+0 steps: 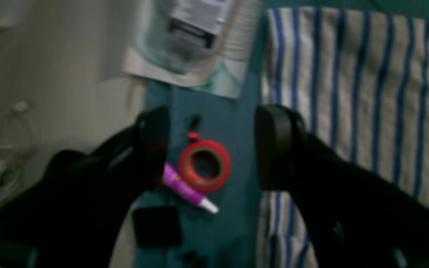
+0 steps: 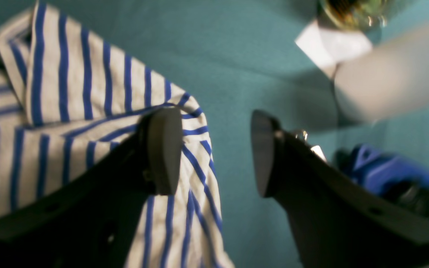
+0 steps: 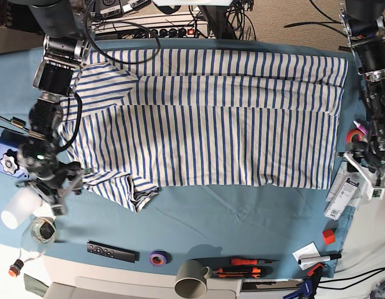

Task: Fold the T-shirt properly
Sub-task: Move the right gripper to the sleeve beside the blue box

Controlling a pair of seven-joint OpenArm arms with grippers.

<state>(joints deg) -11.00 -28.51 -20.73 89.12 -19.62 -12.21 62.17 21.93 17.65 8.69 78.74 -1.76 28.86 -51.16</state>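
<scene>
Striped T-shirt (image 3: 211,118) lies spread across a teal cloth (image 3: 242,218). Left gripper (image 1: 212,149) hangs half open over red tape (image 1: 205,165). Right gripper (image 2: 216,152), jaws apart, holds nothing beside the sleeve (image 2: 184,156).

I see a red tape roll (image 1: 205,165) touching a purple tube (image 1: 184,188) on teal cloth (image 3: 242,218), a remote (image 3: 111,251), purple tape (image 3: 158,257), a grey mug (image 3: 194,281).

T-shirt (image 3: 217,118): white with thin blue stripes
Table cloth (image 3: 242,215): plain teal-blue
Tape roll (image 1: 205,165): red
Tube (image 1: 184,188): purple, white cap
Small tape roll (image 3: 157,257): purple
Remote (image 3: 111,251): black
Mug (image 3: 194,279): grey-green
Left gripper (image 1: 212,147) and right gripper (image 2: 216,152): black
Cube (image 3: 329,236): red
</scene>
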